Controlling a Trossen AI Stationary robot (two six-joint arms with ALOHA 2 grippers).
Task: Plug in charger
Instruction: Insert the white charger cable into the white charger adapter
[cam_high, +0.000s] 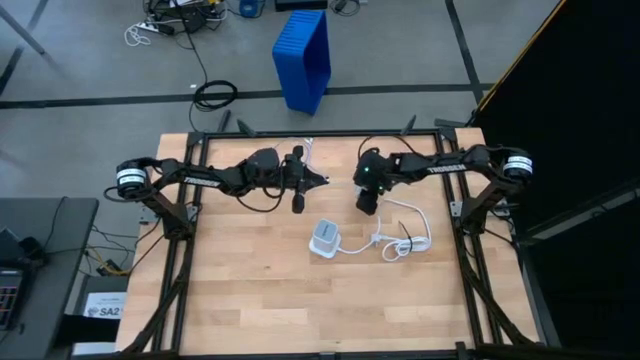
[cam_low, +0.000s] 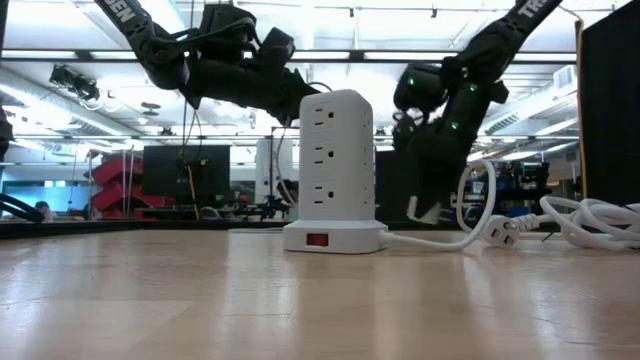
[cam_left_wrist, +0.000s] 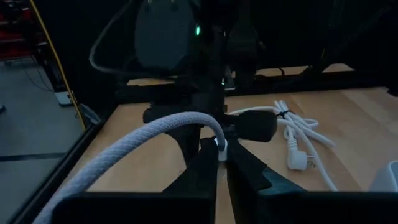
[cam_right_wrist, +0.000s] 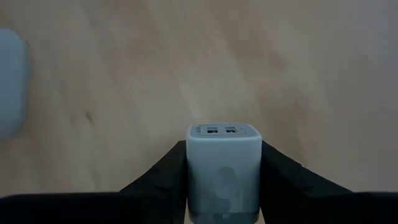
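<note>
The charger (cam_right_wrist: 224, 168) is a small grey-white block with two USB ports on its end face. It is in my right gripper (cam_right_wrist: 224, 152), which hangs above the table just beyond the white tower power strip (cam_high: 325, 238), also seen in the low view (cam_low: 335, 170). The strip stands upright on its base; its thick white cord (cam_high: 400, 240) lies coiled to the right. My left gripper (cam_high: 318, 180) hovers left of the right one, shut on the end of a white braided cable (cam_left_wrist: 143, 140). My left gripper pinches the cable's small white end plug (cam_left_wrist: 219, 147) between its two fingertips. The cable arcs back from the plug past the gripper, clear of the table. My right gripper pinches the charger's two opposite sides (cam_right_wrist: 193, 174) between its two fingers (cam_right_wrist: 158, 174), pointing down. The port face points up toward the wrist and the block is lifted clear.
The power strip's plug and coiled cord (cam_left_wrist: 298, 143) lie on the wooden table (cam_high: 250, 290) right of the tower. Black frame rails (cam_high: 185, 250) run along the table's sides. A blue bin (cam_high: 303, 55) stands on the floor beyond the far edge.
</note>
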